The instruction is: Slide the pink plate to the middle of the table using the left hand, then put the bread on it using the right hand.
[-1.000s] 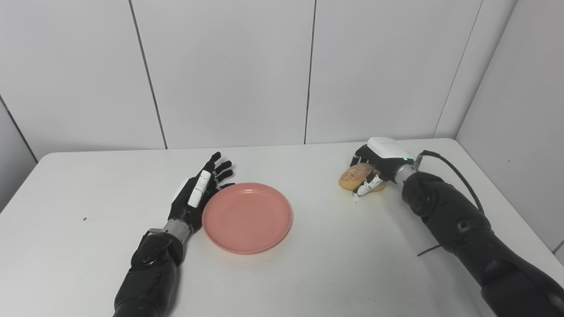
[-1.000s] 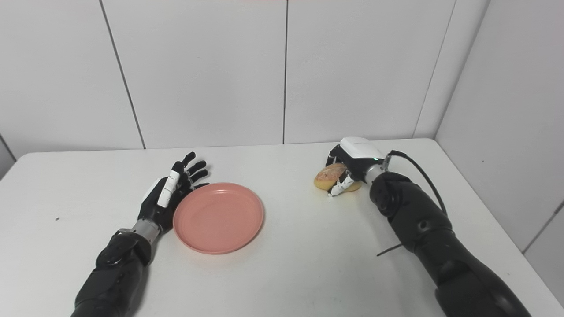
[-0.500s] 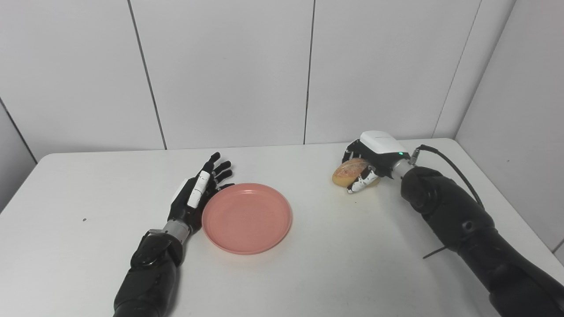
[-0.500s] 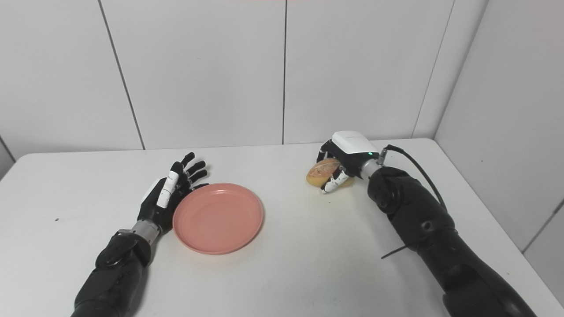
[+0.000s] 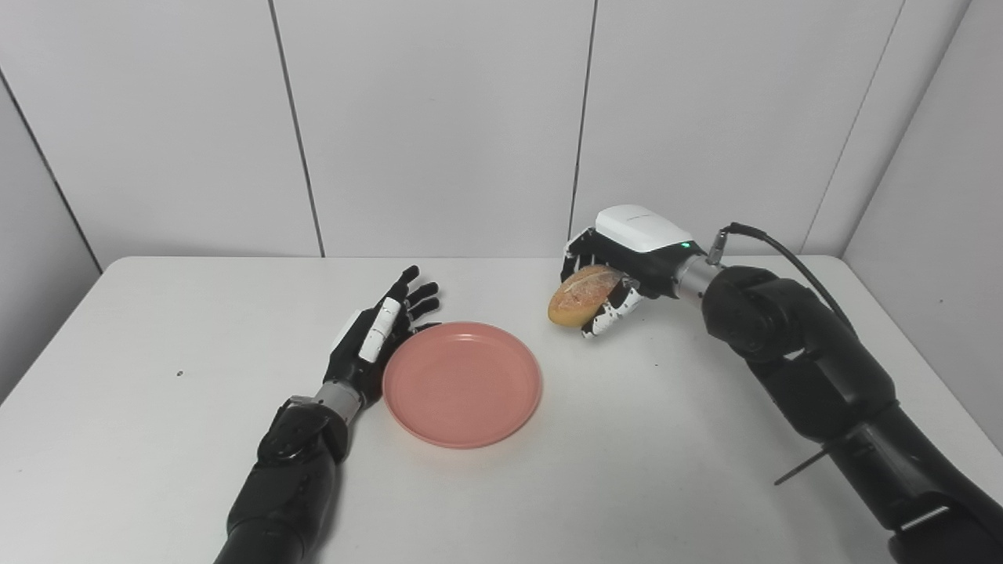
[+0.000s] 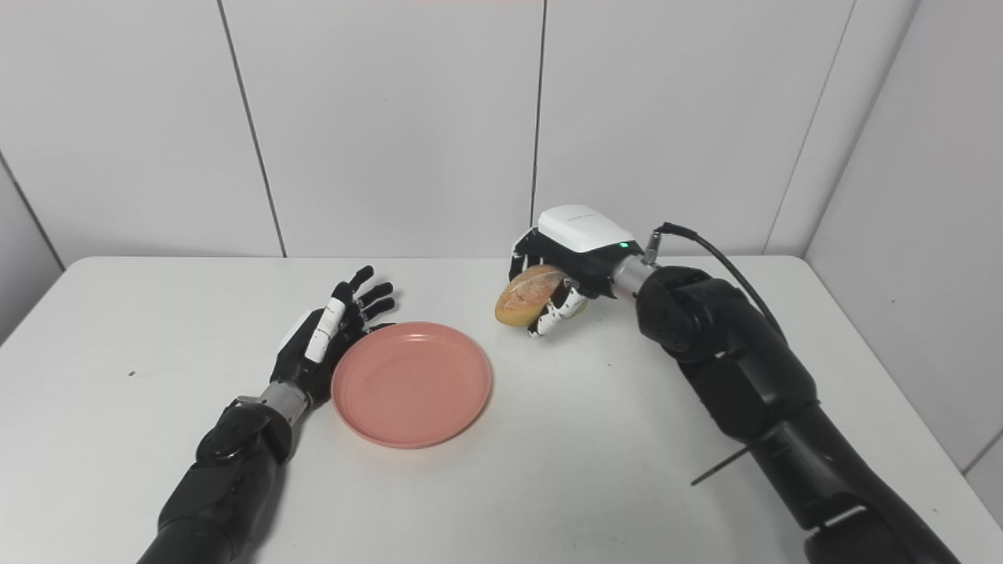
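Observation:
The pink plate point(image 5: 462, 382) lies flat near the middle of the white table point(image 5: 157, 439). My left hand point(image 5: 376, 337) rests open against the plate's left rim, fingers spread and pointing away from me. My right hand point(image 5: 619, 266) is shut on the bread point(image 5: 578, 294), a golden-brown roll, and holds it above the table just right of the plate's far edge. The roll's right part is hidden by the fingers point(image 6: 548, 317).
A black cable point(image 5: 783, 251) loops off my right wrist. A small dark speck point(image 5: 179, 374) marks the table at the left. White wall panels stand behind the table's far edge, and the wall closes in at the right.
My right hand has lifted the bread off the table and carried it left toward the plate. The camera has shifted, moving the whole scene right. Left hand and plate keep their places.

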`<state>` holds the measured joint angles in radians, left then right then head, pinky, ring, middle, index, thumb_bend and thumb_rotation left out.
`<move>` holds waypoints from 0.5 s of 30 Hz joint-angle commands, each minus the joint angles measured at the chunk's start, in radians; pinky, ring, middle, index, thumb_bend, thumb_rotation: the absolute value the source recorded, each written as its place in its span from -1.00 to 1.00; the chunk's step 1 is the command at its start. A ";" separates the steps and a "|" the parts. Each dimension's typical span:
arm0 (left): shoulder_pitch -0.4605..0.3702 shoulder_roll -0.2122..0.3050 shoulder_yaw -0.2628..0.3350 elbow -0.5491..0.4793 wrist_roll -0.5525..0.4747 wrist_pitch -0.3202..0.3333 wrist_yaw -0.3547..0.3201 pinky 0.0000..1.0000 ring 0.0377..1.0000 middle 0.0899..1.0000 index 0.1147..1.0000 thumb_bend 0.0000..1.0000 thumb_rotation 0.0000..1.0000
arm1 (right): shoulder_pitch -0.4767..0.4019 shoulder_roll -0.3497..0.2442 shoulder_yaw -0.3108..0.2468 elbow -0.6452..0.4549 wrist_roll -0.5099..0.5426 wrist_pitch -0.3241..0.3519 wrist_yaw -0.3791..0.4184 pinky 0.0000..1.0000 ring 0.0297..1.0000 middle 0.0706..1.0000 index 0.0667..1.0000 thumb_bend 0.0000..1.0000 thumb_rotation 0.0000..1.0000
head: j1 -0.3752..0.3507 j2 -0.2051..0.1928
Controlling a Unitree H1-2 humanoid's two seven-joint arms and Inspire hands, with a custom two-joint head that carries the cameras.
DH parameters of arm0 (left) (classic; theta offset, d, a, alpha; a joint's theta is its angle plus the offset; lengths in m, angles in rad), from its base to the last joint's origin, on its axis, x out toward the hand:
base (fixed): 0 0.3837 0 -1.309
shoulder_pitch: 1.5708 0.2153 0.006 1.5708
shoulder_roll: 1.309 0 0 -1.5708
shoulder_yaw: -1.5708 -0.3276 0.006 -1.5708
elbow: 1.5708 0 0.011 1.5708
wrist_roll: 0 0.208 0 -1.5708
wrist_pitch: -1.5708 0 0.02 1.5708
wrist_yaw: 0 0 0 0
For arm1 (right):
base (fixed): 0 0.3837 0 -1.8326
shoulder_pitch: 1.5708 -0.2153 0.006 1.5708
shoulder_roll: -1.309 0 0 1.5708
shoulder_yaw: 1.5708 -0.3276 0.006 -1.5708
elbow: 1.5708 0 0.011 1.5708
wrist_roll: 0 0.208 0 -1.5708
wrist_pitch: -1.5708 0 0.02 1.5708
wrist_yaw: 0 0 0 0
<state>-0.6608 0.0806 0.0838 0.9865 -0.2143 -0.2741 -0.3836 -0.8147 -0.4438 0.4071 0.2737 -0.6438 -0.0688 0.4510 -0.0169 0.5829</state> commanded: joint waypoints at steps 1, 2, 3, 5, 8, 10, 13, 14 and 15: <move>0.086 -0.044 -0.008 0.068 0.009 0.032 0.018 0.47 0.79 0.78 0.90 0.85 0.64 | -0.062 0.007 -0.006 -0.045 0.000 0.023 0.018 -0.29 -0.20 -0.14 -0.08 0.06 -1.00 | 0.011 0.000; 0.085 -0.045 -0.008 0.071 0.010 0.031 0.021 0.47 0.79 0.79 0.91 0.85 0.65 | -0.061 0.011 -0.006 -0.050 -0.002 0.025 0.025 -0.29 -0.20 -0.14 -0.07 0.06 -1.00 | 0.011 0.000; 0.085 -0.047 -0.009 0.070 0.009 0.031 0.023 0.47 0.79 0.79 0.91 0.85 0.65 | -0.058 0.025 -0.004 -0.054 0.002 0.025 0.031 -0.30 -0.21 -0.14 -0.07 0.06 -1.00 | 0.023 -0.001; 0.085 -0.051 -0.011 0.067 0.011 0.031 0.030 0.47 0.77 0.76 0.88 0.84 0.65 | -0.053 0.048 0.001 -0.063 0.005 0.028 0.044 -0.35 -0.26 -0.19 -0.04 0.05 -1.00 | 0.041 -0.002; 0.084 -0.053 -0.014 0.064 0.016 0.032 0.039 0.48 0.77 0.76 0.87 0.87 0.65 | -0.050 0.076 0.014 -0.075 0.004 0.026 0.066 -0.26 -0.12 -0.08 -0.12 0.05 -1.00 | 0.065 -0.003; 0.084 -0.055 -0.016 0.066 0.020 0.029 0.047 0.47 0.77 0.75 0.87 0.88 0.65 | -0.047 0.093 0.020 -0.080 0.007 0.022 0.072 -0.40 -0.27 -0.18 -0.08 0.05 -1.00 | 0.083 -0.005; 0.084 -0.056 -0.016 0.067 0.025 0.024 0.054 0.47 0.76 0.74 0.87 0.89 0.65 | -0.049 0.112 0.033 -0.081 0.001 0.006 0.078 -0.47 -0.36 -0.25 -0.06 0.05 -1.00 | 0.091 -0.007; 0.084 -0.056 -0.015 0.067 0.025 0.023 0.055 0.47 0.76 0.74 0.87 0.88 0.65 | -0.051 0.119 0.040 -0.079 0.002 -0.004 0.078 -0.49 -0.39 -0.26 -0.05 0.05 -1.00 | 0.095 -0.008; 0.084 -0.057 -0.014 0.067 0.026 0.022 0.055 0.47 0.76 0.74 0.87 0.88 0.65 | -0.053 0.126 0.045 -0.078 0.005 -0.015 0.077 -0.46 -0.35 -0.24 -0.05 0.05 -1.00 | 0.101 -0.009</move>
<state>-0.6644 0.0592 0.0772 0.9883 -0.1930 -0.2819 -0.3358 -0.8130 -0.3198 0.4580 0.2266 -0.6457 -0.0548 0.5368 0.0827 0.5737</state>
